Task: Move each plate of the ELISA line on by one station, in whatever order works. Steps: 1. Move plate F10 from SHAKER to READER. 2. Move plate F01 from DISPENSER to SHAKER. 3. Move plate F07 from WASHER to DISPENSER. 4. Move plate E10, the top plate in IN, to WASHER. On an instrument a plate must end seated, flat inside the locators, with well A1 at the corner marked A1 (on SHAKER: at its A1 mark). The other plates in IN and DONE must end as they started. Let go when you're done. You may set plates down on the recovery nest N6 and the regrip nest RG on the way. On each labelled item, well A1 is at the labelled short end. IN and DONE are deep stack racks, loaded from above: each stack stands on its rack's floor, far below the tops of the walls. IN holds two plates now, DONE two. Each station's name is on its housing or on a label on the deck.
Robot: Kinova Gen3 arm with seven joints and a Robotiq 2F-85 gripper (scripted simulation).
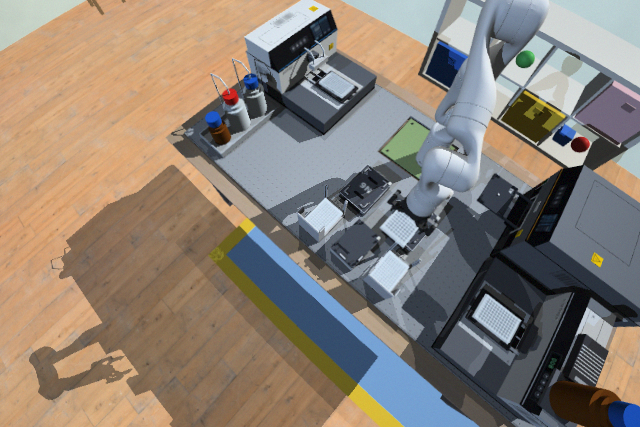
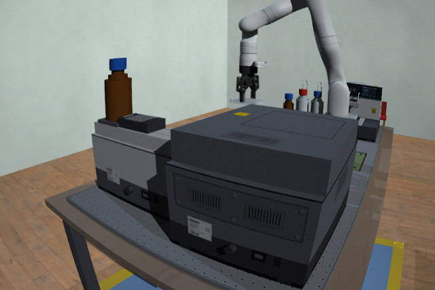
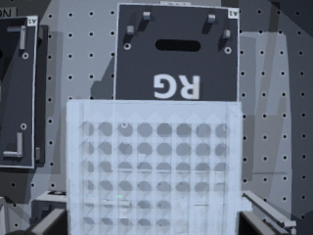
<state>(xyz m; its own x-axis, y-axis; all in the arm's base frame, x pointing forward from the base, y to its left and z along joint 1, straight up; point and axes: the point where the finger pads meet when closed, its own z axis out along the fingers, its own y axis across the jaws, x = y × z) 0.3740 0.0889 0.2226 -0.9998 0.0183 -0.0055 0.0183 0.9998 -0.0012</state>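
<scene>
My gripper (image 2: 247,94) is shut on a clear well plate (image 3: 154,166) and holds it level above the deck. The plate also shows in the top view (image 1: 399,227); its label cannot be read. In the wrist view the plate's far edge overlaps the near edge of the regrip nest RG (image 3: 177,54), which lies empty below. Another empty dark nest (image 3: 17,93) lies to the left. One plate sits on the washer (image 1: 336,84) and one on the dispenser (image 1: 496,316). The two white racks (image 1: 320,216) (image 1: 387,273) each show a plate on top.
A dark empty station (image 1: 354,244) sits between the racks and another dark nest (image 1: 364,188) behind them. The reader's dark tray (image 1: 497,193) is empty beside the large grey housing (image 1: 584,226). Bottles (image 1: 232,112) stand at the far left, and a green mat (image 1: 408,145) lies by the arm's base.
</scene>
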